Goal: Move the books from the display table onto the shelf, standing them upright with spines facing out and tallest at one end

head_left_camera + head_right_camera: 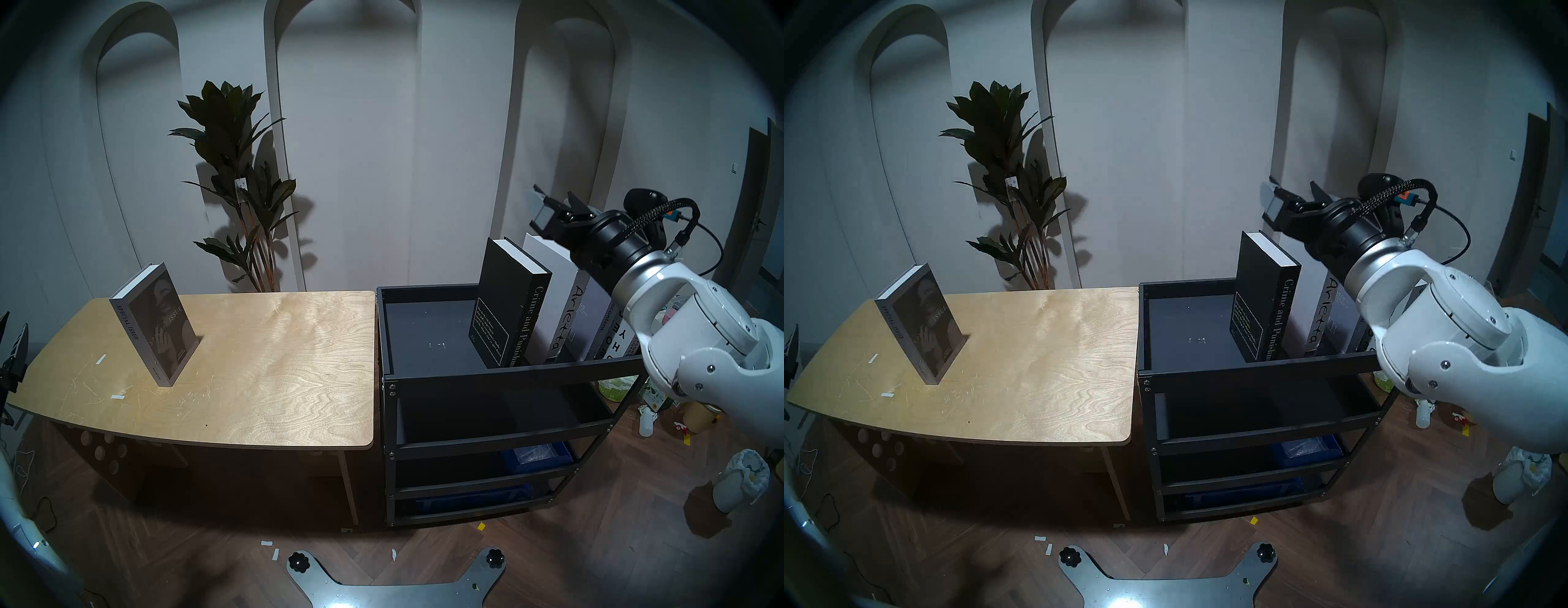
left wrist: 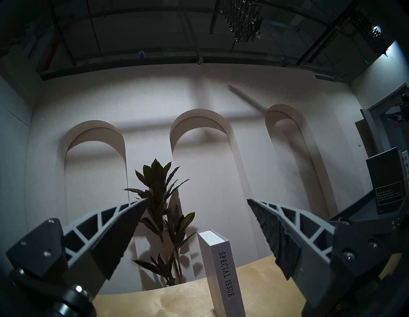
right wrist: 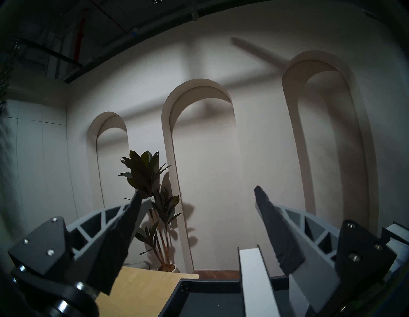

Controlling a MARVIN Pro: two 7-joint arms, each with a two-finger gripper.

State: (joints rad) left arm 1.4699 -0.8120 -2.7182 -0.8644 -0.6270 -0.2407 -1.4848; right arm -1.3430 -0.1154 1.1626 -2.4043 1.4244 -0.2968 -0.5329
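One grey book (image 1: 155, 327) titled SPECIAL ISSUE stands upright near the left end of the light wooden display table (image 1: 275, 361). On the black shelf (image 1: 509, 373), several books stand upright at the right end of the top tray, spines facing out. The black Crime and Punishment (image 1: 509, 305) is leftmost, then the taller white Arietta (image 1: 551, 297). The rest are partly hidden by my right arm. My right gripper (image 1: 553, 199) hovers open and empty just above these books. My left gripper (image 2: 197, 200) is open and empty at the table's left end, and the SPECIAL ISSUE spine (image 2: 223, 276) shows ahead between its fingers.
A tall potted plant (image 1: 242, 191) stands behind the table against the arched wall. Blue bins (image 1: 539, 454) sit on the shelf's lower tiers. Bags and bottles (image 1: 742, 475) litter the floor at the right. The left half of the top tray (image 1: 428, 335) is bare.
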